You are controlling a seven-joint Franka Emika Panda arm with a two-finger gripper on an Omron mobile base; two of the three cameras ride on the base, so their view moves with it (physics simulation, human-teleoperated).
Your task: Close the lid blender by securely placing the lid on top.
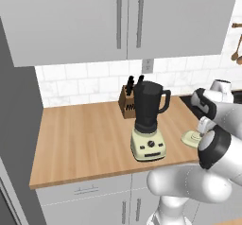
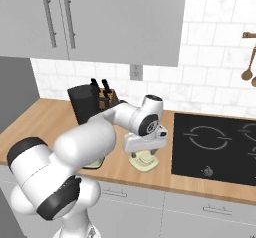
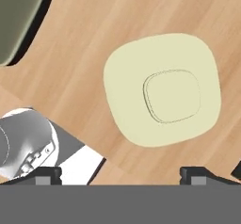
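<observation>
Arm bent low, jaws spread apart above the lid (image 3: 162, 90) on the counter (image 1: 85, 134).

Matt, smooth pale lid (image 3: 162, 90) on light wood-grain counter (image 1: 85, 134); glossy dark blender (image 1: 149, 120) jar, cream base.

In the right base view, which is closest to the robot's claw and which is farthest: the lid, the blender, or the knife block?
From the gripper:
1. The lid, on the counter directly under it.
2. The blender, left of it, partly behind the arm.
3. The knife block, farther back by the wall.
</observation>
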